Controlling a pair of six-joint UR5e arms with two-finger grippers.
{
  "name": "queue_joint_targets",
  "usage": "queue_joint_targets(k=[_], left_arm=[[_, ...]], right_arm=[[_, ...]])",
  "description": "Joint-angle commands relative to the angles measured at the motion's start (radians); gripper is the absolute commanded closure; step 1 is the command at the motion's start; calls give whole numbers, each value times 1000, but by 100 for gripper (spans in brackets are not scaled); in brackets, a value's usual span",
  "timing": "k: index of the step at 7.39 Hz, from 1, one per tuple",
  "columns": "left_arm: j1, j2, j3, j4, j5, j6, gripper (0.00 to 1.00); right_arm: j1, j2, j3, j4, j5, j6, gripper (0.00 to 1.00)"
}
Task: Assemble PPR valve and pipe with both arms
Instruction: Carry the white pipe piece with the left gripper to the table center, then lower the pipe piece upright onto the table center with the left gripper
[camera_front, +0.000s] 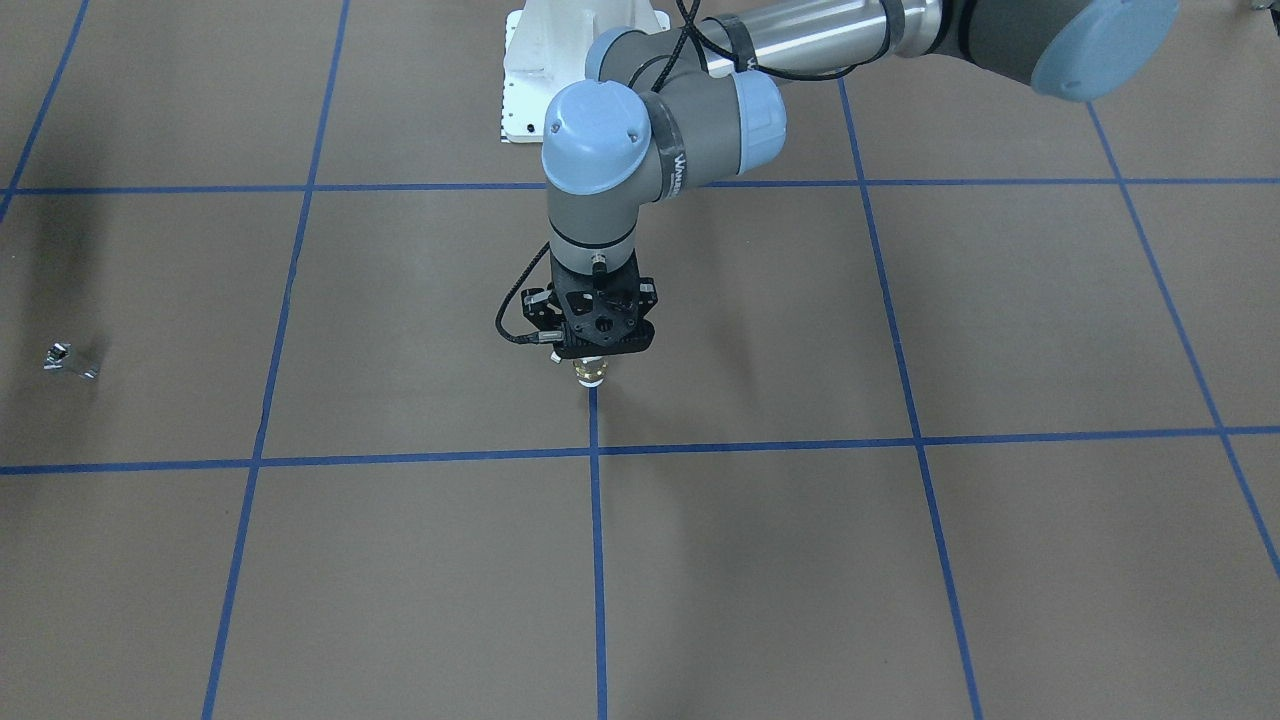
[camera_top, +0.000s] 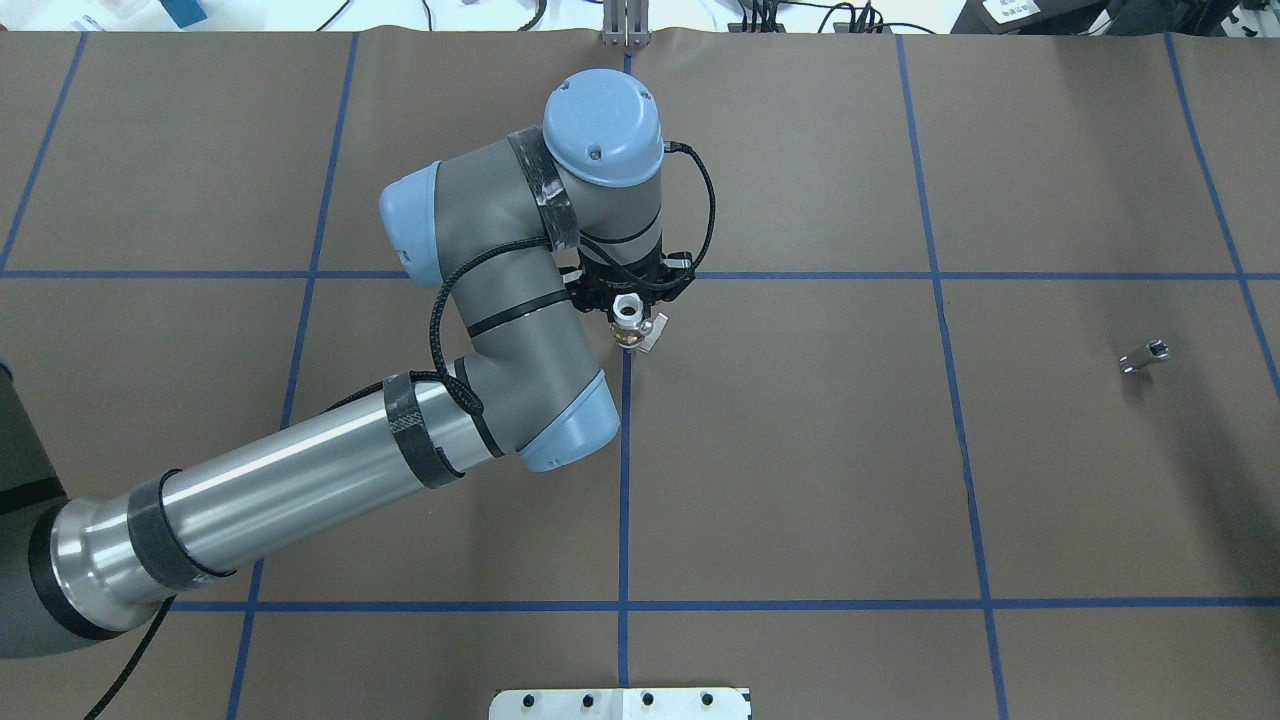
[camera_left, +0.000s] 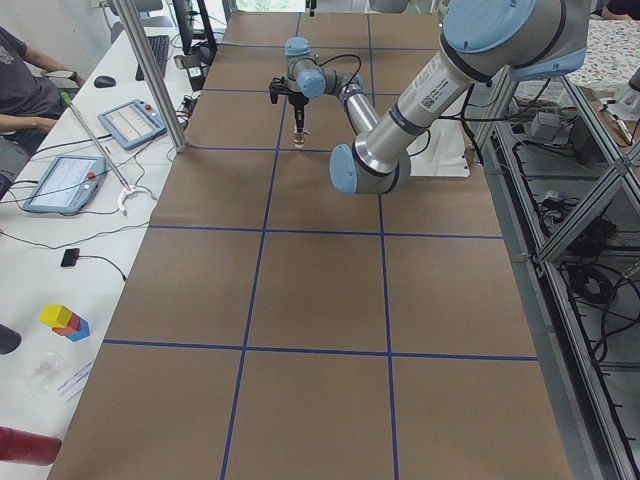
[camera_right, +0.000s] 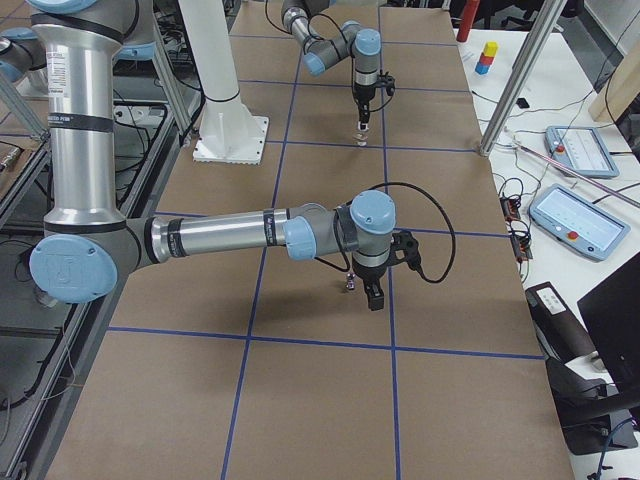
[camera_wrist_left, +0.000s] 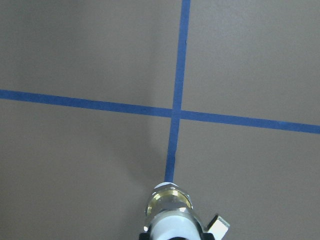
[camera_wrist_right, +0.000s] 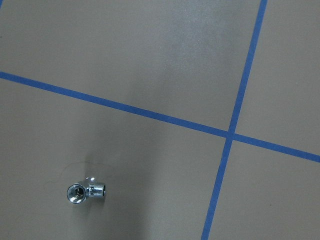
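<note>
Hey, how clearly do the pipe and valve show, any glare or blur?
Right wrist view: the pipe is sharp, with bright glints on its chrome. Front-facing view: it is tiny, glary, near a dim shadow patch. Left wrist view: the PPR valve is cropped at the bottom edge, slightly soft.

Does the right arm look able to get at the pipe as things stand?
Probably yes: the pipe lies alone on bare table, and the right hand hangs near it with nothing between.
</note>
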Motion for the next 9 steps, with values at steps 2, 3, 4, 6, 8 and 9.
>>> queue_joint_targets(k=[2,3,4,6,8,9], left_arm=[[5,-7,20,-2,3,0,100],[5,-7,23,-16,3,1,100],[7,-4,24,-19,3,4,100],[7,-4,23,-19,3,6,100],[7,-3,23,-17,3,7,100],[7,-1,20,-16,3,6,100]], right_arm=[[-11,5,1,-1,5,55,0],[-13,6,0,-1,4,54,0],[-14,6,0,-1,2,56,0],[-14,8,0,-1,2,54,0],[-16,8,-2,-1,2,54,0],[-16,6,-2,-1,2,56,0]])
